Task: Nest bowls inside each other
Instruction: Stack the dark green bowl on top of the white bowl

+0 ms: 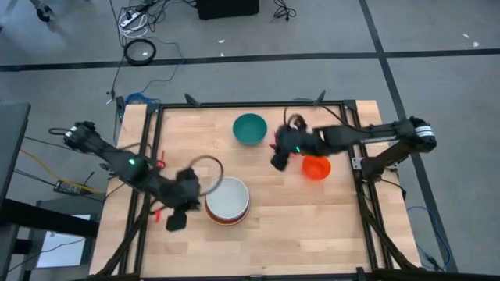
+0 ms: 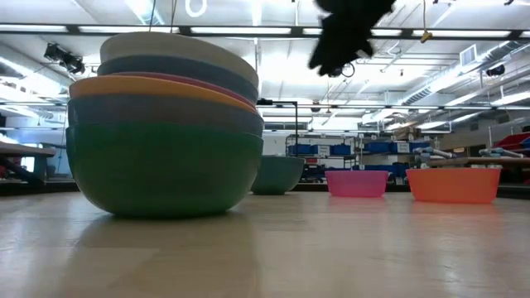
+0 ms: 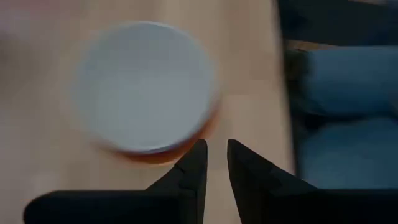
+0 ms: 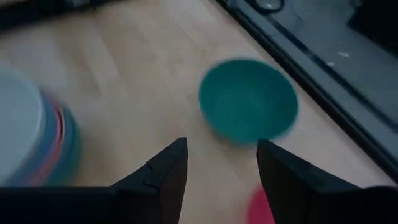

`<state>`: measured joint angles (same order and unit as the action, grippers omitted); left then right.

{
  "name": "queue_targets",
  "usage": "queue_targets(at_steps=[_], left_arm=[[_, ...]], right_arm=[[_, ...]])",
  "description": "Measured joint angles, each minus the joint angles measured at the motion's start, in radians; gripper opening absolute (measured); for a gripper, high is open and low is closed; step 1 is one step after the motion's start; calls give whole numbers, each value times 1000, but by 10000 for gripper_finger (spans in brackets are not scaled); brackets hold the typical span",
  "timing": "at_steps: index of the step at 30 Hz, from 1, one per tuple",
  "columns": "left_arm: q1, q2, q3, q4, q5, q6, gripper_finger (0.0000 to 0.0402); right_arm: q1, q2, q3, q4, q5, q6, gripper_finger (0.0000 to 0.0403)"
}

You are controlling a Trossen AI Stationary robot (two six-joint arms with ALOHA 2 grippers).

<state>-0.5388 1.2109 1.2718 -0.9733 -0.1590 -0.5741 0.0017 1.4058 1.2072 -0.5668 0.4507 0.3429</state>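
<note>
A stack of nested bowls (image 1: 227, 200), white on top, is seen on the table (image 1: 187, 242) just beside the left gripper (image 3: 212, 163), whose jaws are nearly pressed together, empty. The right gripper (image 4: 221, 168), jaws spread and empty, is held above the table between the teal bowl (image 1: 249, 129) and the red-orange bowl (image 1: 316, 167).

Grey floor (image 1: 437, 47), cables (image 1: 141, 19), ceiling strip lights (image 2: 273, 29), blue bins (image 2: 331, 149)

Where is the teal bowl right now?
In the high view the teal bowl sits alone near the table's far edge, left of the right gripper and beyond the stack of bowls.
</note>
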Motion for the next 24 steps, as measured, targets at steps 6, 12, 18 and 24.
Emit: queue_targets(at_steps=[6,12,18,24], left_arm=[[0,-78,41,-118,-250,-7,72],[0,-101,42,-191,-362,-12,72],[1,-100,41,-211,-371,-14,72],[1,-100,41,-213,-371,-30,72]], right_arm=[[-211,130,0,239,-318,-9,173],[-287,306,13,382,-489,-150,172],[-287,437,79,374,-455,-419,171],[-275,476,112,299,-475,-647,171]])
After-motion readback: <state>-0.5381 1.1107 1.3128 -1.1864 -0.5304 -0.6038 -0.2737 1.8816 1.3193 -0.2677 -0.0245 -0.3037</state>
